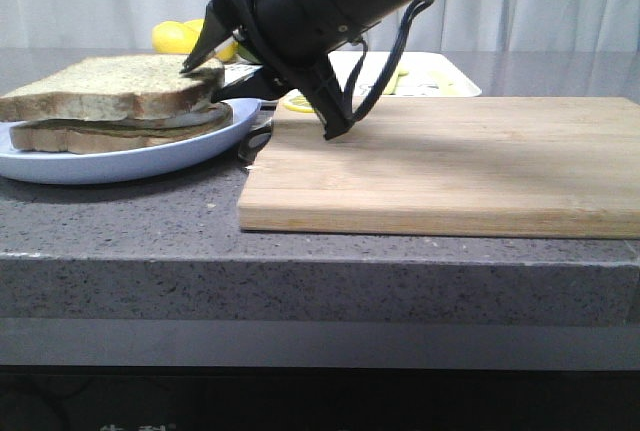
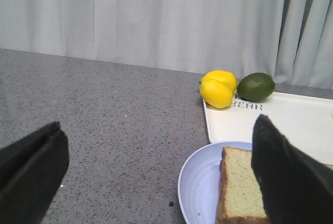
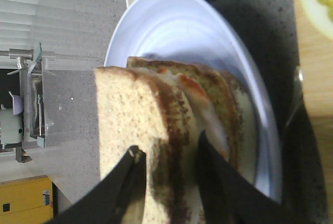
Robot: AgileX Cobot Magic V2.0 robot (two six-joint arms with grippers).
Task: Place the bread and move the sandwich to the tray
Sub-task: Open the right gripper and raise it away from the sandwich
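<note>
1. Fingers of the right gripper (image 3: pixel 169 174) stand either side of the edge of the thick tan-crusted slice of bread (image 1: pixel 115 86), one above its face and one under it against the egg layer; whether they press it or have just slackened cannot be told
2. Bread lies flat on top of the egg-topped lower slice on the round pale-blue plate (image 1: pixel 120 159); the stack, the sandwich (image 3: pixel 200 115), looks assembled, egg white and an orange trace showing just beyond the lower finger
3. Fingers of the left gripper (image 2: pixel 156 172) are spread wide and hold nothing; the plate rim lies between them, nearer one finger
4. Shallow white rectangular tray (image 2: pixel 291 122) sits just beyond the plate from the left fingers, two yellow lemons (image 2: pixel 218 89) and a dark green avocado (image 2: pixel 255 86) at its far edge
5. Judgement: bread placement is at or near completion; the transfer to the tray is not yet done
6. Next move calls for the right fingers to clear the slice without dragging it, then a firm hold on the plate rim
</note>
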